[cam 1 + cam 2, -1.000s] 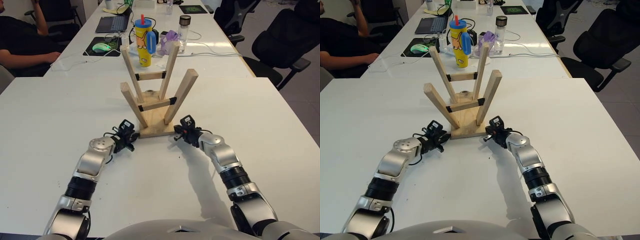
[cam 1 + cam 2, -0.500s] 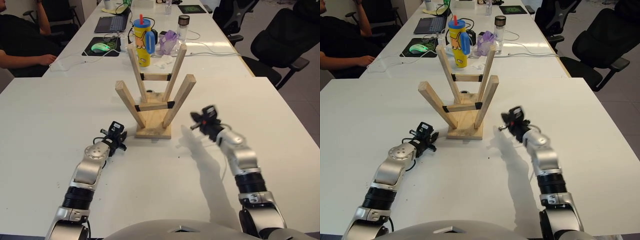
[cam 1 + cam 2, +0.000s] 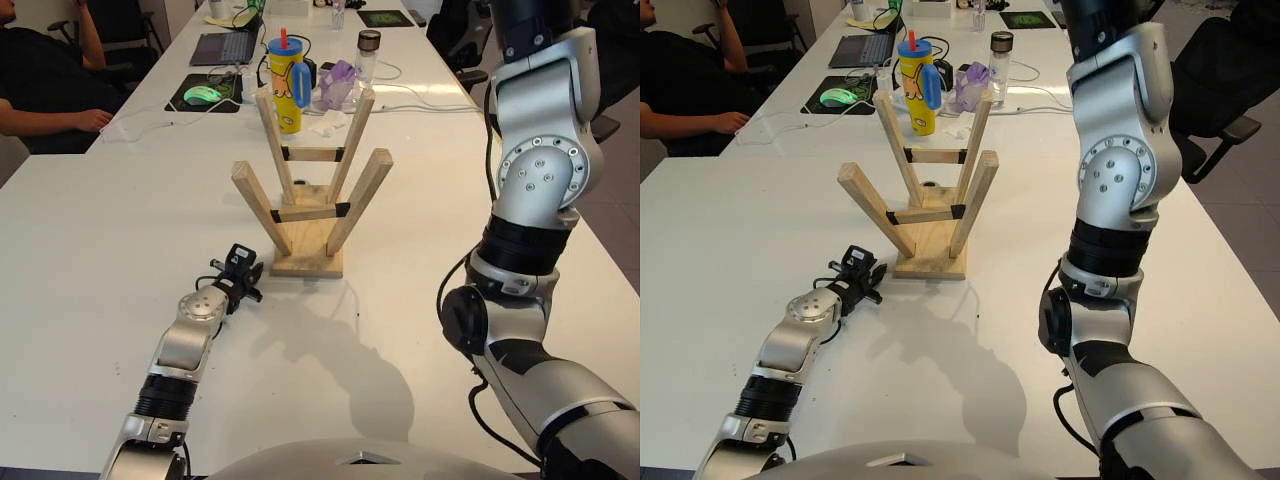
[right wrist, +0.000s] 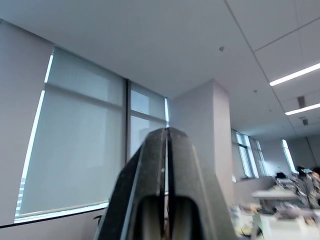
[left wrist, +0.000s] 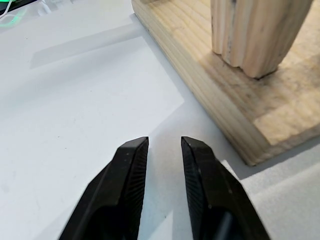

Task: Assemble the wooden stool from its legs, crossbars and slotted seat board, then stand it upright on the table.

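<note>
Head views: assembled stool (image 3: 356,200) upside down at mid worktop (image 3: 100,250). Seat board (image 3: 308,263) flat on surface, legs (image 3: 262,208) up, crossbars (image 3: 312,212) fitted between. Left claw (image 3: 243,272) low at worktop level, just beside seat board's near left corner, not touching. Right arm (image 3: 535,150) upright, high over worktop's right side.

Left wrist view: released, fingers (image 5: 131,165) slightly parted, nothing between. Seat board corner just ahead.

Right wrist view: right claw (image 4: 166,131) clenched, empty, aimed at ceiling.
</note>
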Robot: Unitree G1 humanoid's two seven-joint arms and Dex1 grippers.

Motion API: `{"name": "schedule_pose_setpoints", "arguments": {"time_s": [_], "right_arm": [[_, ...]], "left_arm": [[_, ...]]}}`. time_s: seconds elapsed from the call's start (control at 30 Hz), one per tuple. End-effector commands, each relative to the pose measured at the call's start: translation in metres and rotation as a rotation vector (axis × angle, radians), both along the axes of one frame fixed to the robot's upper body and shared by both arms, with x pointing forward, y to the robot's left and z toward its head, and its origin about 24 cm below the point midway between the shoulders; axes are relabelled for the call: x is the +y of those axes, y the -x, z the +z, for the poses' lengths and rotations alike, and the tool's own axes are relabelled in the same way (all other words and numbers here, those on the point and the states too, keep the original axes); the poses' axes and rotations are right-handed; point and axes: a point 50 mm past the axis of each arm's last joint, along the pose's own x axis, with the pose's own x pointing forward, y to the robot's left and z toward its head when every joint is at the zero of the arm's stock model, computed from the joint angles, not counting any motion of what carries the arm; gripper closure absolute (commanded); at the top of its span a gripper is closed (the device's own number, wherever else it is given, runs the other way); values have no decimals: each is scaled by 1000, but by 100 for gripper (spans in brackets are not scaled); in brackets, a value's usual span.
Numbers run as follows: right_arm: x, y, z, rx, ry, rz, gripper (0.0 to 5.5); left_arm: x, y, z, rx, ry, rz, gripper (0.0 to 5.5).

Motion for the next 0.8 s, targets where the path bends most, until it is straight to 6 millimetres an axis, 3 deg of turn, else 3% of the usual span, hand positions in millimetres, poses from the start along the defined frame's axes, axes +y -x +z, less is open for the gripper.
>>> {"name": "schedule_pose_setpoints", "arguments": {"time_s": [0.03,0.07,0.1,0.13,0.2,0.27,0.4,0.53,0.67,0.73,0.8], "right_arm": [[29,51,-248,1071,363,270,546],[30,77,-267,1153,402,343,546],[30,91,-271,1154,437,374,546],[29,89,-266,1121,448,361,546],[23,55,-239,949,433,220,546],[18,25,-198,720,389,105,546],[15,1,-131,409,290,59,546],[13,0,-76,173,200,122,546],[9,23,-7,-109,82,177,546],[12,34,9,-179,27,189,546],[19,34,3,-136,-1,185,546]], "left_arm": [[-9,1,-7,47,16,-19,425],[-10,1,-6,44,18,-21,425],[-9,1,-5,43,19,-21,425],[-8,1,-6,44,20,-16,425],[-8,4,-11,63,23,-15,425],[-12,4,-14,73,30,-23,425],[-22,5,-16,83,48,-53,425],[-24,3,-16,83,48,-58,425],[-23,4,-17,85,49,-49,425],[-24,5,-19,90,54,-48,425],[-26,6,-20,95,62,-50,425]]}}
